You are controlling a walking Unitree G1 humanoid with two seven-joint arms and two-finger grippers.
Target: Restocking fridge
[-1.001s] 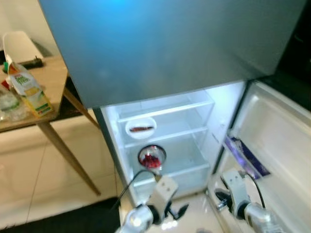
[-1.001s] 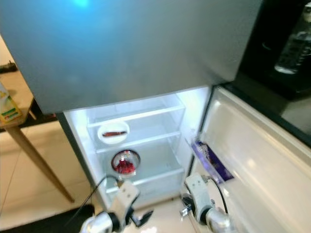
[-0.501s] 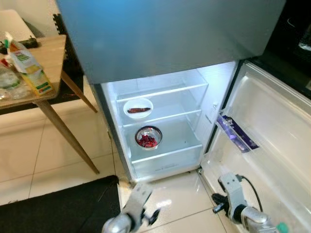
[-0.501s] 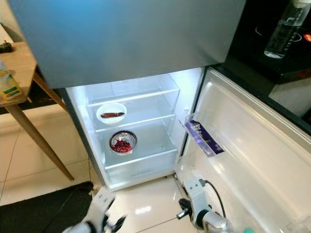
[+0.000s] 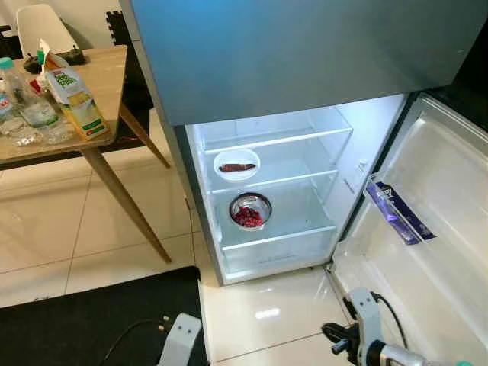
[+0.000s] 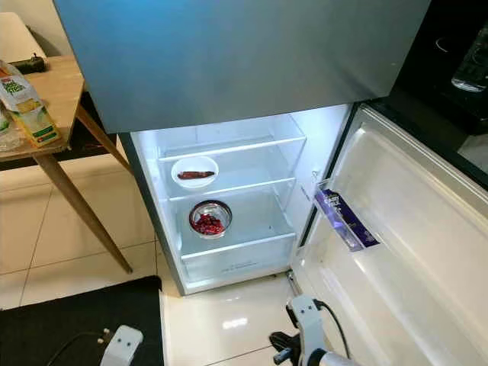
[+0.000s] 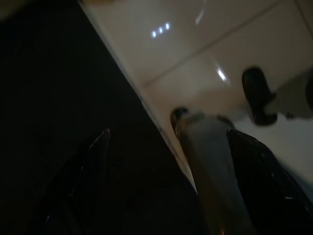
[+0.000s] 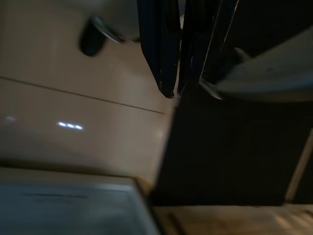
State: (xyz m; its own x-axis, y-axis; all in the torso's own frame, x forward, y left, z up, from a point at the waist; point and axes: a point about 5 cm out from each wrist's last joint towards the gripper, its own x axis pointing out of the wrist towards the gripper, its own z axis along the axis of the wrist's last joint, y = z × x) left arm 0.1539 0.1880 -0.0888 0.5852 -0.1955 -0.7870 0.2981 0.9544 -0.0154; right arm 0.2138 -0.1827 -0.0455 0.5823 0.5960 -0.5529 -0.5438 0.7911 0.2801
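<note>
Facing open fridge (image 5: pixel 267 198), door (image 5: pixel 427 252) swung right.

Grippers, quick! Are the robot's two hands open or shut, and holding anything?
Left gripper: open, empty, hanging low.
Right gripper: shut, holding nothing, hanging low.

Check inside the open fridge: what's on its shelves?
A white plate holding one dark reddish item sits on the middle shelf; below it, a metal bowl of red food. A purple package sits in the door rack. The closed upper door hides the freezer section.
</note>
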